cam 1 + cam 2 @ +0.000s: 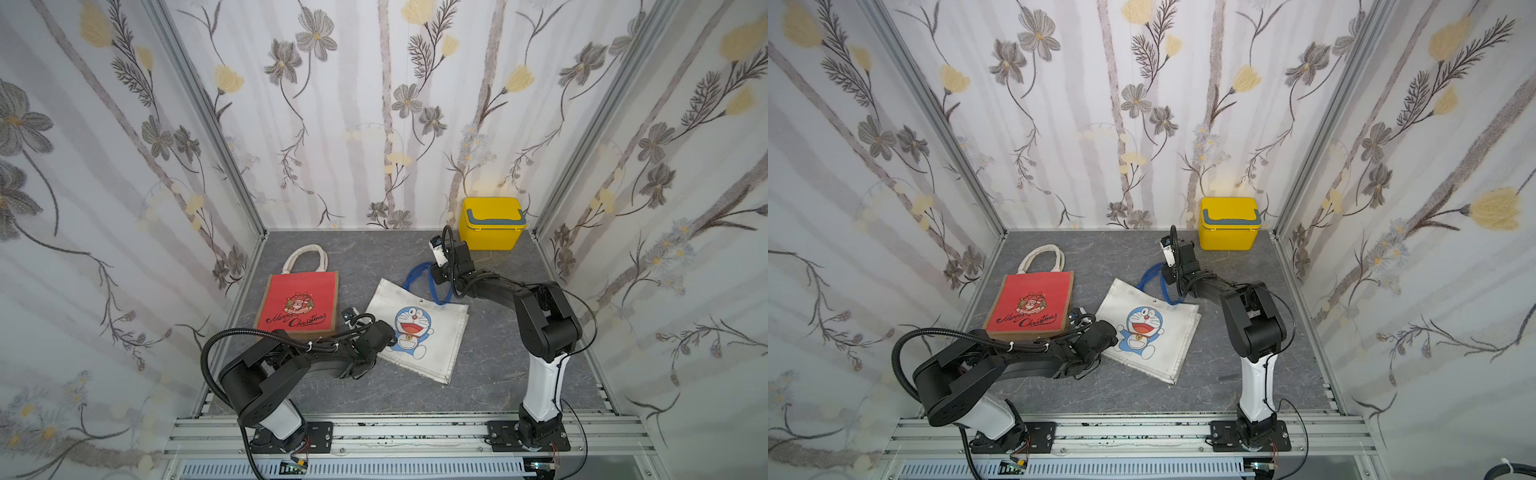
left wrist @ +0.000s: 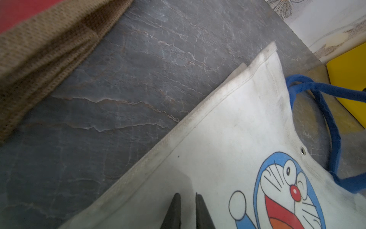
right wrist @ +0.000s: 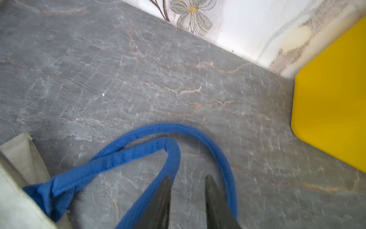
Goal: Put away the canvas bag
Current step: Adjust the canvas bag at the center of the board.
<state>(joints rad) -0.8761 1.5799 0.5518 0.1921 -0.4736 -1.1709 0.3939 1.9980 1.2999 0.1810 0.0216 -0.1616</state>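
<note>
Flat in the middle of the slate tabletop (image 1: 498, 374): the white Doraemon canvas bag (image 1: 417, 328), mouth and blue handles (image 3: 150, 147) toward the back wall (image 1: 374, 124). Right over those handles, the right gripper (image 3: 188, 177), partly open, straddling bare slate inside the loop, gripping nothing. Down at the bag's near left corner, the left gripper (image 2: 187, 196), narrowed to a thin slit above the white cloth, nothing visibly caught. Hard to tell whether touching.

Looks like the handle pickup. To do it cleanly: shift sideways to bring a strap into the gap, gather both straps if possible, close low near the crown of the loop, then lift straight up rather than dragging cloth across slate. Hold the corner down with the left gripper only until the lift.

Room now: open slate ahead of the handles and along the near side. Tighter at the right rear, with the yellow box (image 1: 490, 226) near the handles. Tighter on the left as well, with the red Merry Christmas bag (image 1: 299, 303) just beside the white one, a strip of slate between.
</note>
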